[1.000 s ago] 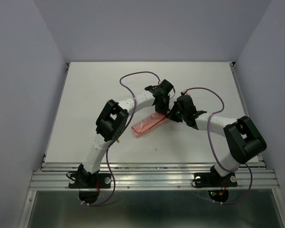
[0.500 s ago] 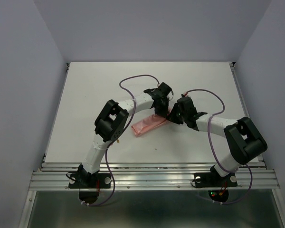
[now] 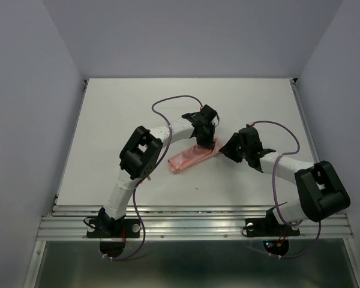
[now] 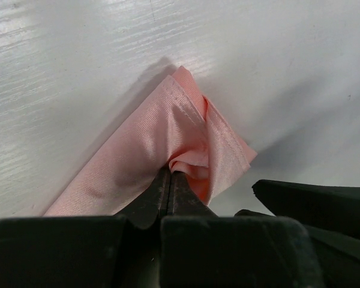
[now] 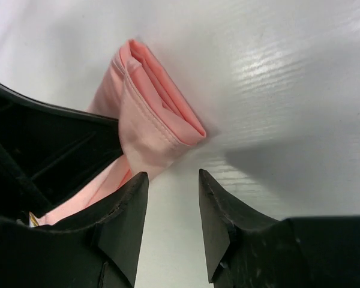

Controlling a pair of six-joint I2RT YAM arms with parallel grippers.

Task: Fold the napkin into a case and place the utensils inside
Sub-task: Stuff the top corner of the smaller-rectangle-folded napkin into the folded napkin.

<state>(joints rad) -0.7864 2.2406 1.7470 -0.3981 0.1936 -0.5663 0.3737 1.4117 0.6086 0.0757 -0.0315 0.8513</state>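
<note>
Two arms reach over a white table, the left arm bent in from its side and the right arm from the other. Their wrists are close together near the table's middle, and each trails a looped purple cable. Just under the left tool and ahead of the right one lies the case, a narrow, layered strip of salmon-pink cloth with a slight sheen. It lies flat on the table, slanting from the left gripper's tip back toward that arm's elbow. The left gripper is down on the end of the strip nearest the right arm. Its fingers are pressed together, pinching a small raised fold of cloth right at their tips. Just beyond the pinch the cloth bunches into a stitched corner, and the rest of the strip runs off to this tool's left. The right gripper sits just off that same end, its fingers apart with only bare table between them, touching nothing. The folded end of the case, its layers showing as stacked edges, lies just ahead of these fingertips and slightly to their left, against the black body of the left gripper.
</note>
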